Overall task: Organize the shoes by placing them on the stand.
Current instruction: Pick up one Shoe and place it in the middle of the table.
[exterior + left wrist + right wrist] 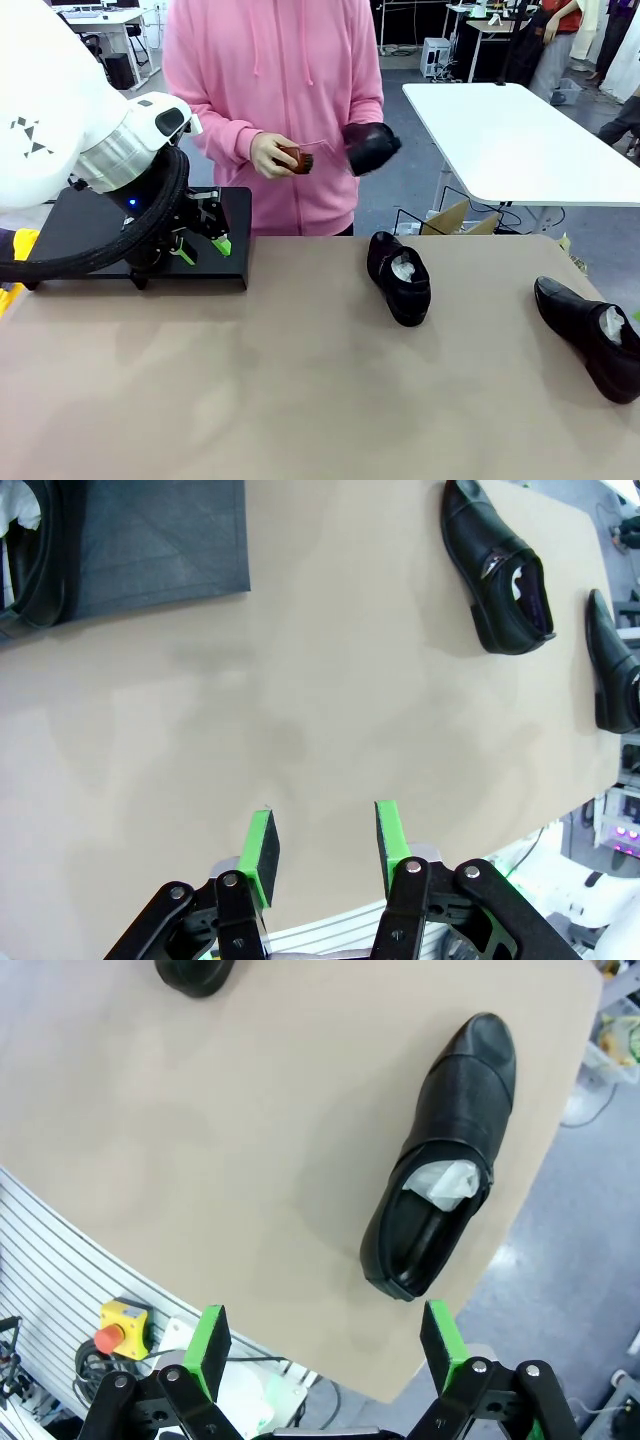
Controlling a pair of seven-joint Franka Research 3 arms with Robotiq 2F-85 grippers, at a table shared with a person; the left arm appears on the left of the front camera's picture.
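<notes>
Right jaws, wide and empty, face the shoe (440,1160) farthest from the stand (75,225), its length seemingly crossing their closing line.

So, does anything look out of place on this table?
Mildly. The right-hand shoe lies right along the edge of the table, crumpled white paper inside, where a nudge might tip it off. The middle shoe sits at a different angle. Nothing looks spilled or damaged.

1. Our left arm (60,100): glossy white, silver ring (115,155), black triangle marks (30,138), black cable (90,262).
2. Our left gripper (323,815) and right gripper (325,1315): black, green pads (262,855).
3. The person wears a pink hoodie (270,90).
</notes>
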